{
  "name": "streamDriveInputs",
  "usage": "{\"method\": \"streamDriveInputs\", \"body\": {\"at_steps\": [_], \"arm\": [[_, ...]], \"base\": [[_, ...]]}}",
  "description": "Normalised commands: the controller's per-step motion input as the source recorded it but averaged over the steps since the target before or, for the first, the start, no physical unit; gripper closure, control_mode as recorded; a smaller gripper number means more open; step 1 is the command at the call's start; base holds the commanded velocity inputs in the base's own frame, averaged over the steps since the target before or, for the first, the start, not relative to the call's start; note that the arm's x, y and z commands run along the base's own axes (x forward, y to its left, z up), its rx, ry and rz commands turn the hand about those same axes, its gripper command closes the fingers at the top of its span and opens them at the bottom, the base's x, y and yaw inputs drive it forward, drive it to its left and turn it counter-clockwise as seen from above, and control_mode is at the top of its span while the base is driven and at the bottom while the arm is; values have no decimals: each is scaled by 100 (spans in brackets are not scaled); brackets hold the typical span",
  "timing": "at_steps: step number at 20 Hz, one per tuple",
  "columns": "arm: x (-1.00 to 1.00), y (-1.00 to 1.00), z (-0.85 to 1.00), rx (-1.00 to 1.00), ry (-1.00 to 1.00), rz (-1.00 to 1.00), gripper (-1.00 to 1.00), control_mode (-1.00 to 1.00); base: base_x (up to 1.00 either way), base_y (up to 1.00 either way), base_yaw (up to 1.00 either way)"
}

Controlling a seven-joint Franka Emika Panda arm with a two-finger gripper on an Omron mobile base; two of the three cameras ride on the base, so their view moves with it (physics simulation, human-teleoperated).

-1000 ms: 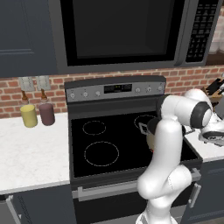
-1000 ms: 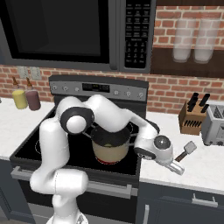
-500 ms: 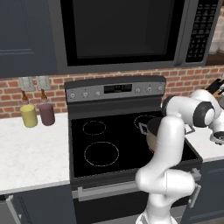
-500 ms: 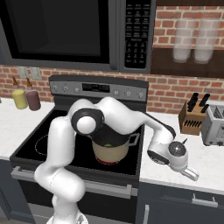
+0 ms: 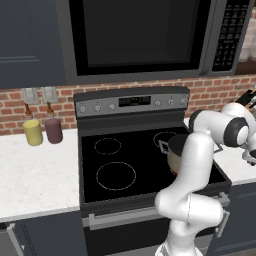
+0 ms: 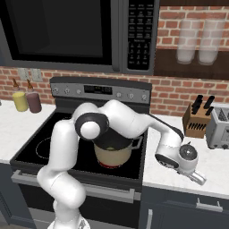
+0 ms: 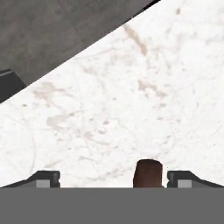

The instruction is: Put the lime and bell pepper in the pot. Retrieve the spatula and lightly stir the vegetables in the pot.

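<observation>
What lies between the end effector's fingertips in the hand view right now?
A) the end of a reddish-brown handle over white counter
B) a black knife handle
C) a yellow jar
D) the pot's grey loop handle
A: the spatula handle's reddish-brown end sits between the spread fingertips, over the white counter.

The pot [image 6: 112,154] sits on the stove [image 6: 44,147], jars [image 6: 27,99] on its left.
</observation>
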Motion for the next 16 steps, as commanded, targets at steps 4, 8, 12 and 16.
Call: {"method": "streamDriveInputs", "body": {"at_steps": [4,8,12,16], "arm": [[25,0,0,2,4,0,-100,-100],[12,12,-14,0,6,1,-100,-100],[0,37,-23,0,8,3,100,-100],[0,31,-19,0,8,4,100,-100]], "base": [[0,0,0],[0,0,0],[0,0,0],[0,0,0]]}}
